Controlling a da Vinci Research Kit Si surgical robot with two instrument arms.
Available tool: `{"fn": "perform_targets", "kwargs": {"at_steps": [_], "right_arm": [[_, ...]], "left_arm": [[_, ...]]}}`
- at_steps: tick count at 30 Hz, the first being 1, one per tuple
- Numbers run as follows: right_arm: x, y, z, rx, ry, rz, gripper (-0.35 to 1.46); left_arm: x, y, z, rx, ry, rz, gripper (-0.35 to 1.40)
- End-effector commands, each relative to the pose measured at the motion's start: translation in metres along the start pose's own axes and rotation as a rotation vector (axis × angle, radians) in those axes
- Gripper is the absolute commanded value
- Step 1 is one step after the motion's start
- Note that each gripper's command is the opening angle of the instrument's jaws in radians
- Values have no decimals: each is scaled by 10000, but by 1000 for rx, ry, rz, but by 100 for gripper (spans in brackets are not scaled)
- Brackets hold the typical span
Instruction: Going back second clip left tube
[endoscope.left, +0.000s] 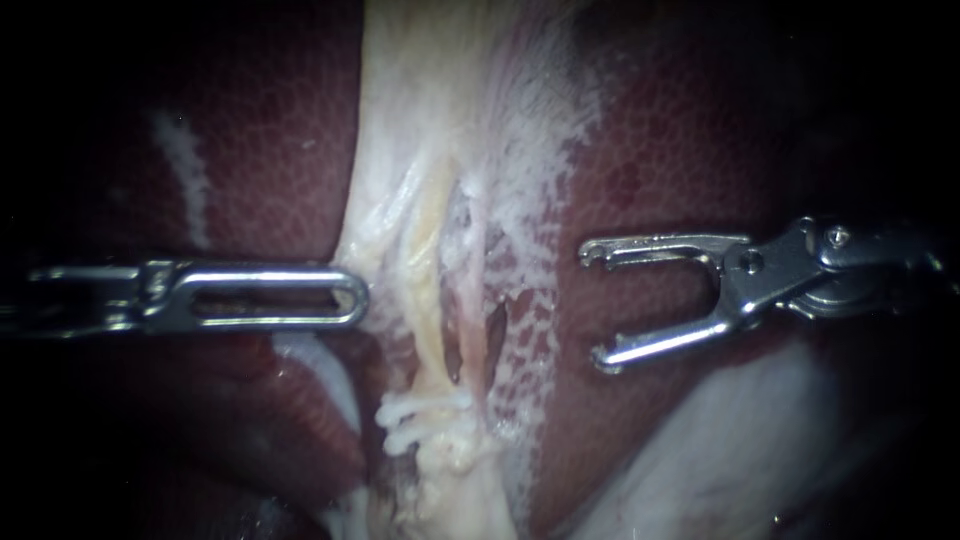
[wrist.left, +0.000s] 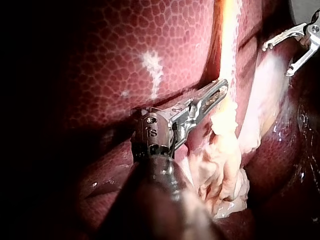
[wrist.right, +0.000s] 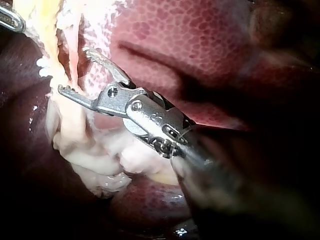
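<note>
1. At 9 o'clock in the endoscope view: left tool (endoscope.left: 350, 296), its jaws closed together on the edge of the pale tissue (endoscope.left: 400, 120) and apparently pinching it.
2. At 3 o'clock: right tool (endoscope.left: 592, 305), jaws spread wide and holding nothing, with no clip seen between them. It lies over the liver (endoscope.left: 680, 150), well apart from the tubes.
3. At centre: left tube (endoscope.left: 432, 300), a yellowish strand running from 12 toward 6 o'clock. The right tube (endoscope.left: 478, 330) lies just beside it on the 3 o'clock side, with a dark slit between the two.
4. At 6 o'clock: white ribbed bands (endoscope.left: 425, 408) cross the foot of the left tube. They read as clips, probably two, though the count is not certain.
5. Progress, as judged: the clipping looks complete. What remains is to take the right tool farther toward 3 o'clock, out of the field.
6. Surface and room: the liver is wet, glossy and mottled, and the pale tissue is frayed and lacy. Bare liver between the right tool and the tubes leaves free room for that retreat.
</note>
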Motion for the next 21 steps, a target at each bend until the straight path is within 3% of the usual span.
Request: {"fn": "perform_targets", "kwargs": {"at_steps": [1,7,21], "right_arm": [[0,0,0,0,0,0,60],[1,-1,0,0,0,0,60],[1,-1,-1,0,0,0,60]], "left_arm": [[1,3,3,-4,-2,-3,-35],[11,14,23,-7,6,-2,-35],[15,11,34,2,15,-6,-35]]}}
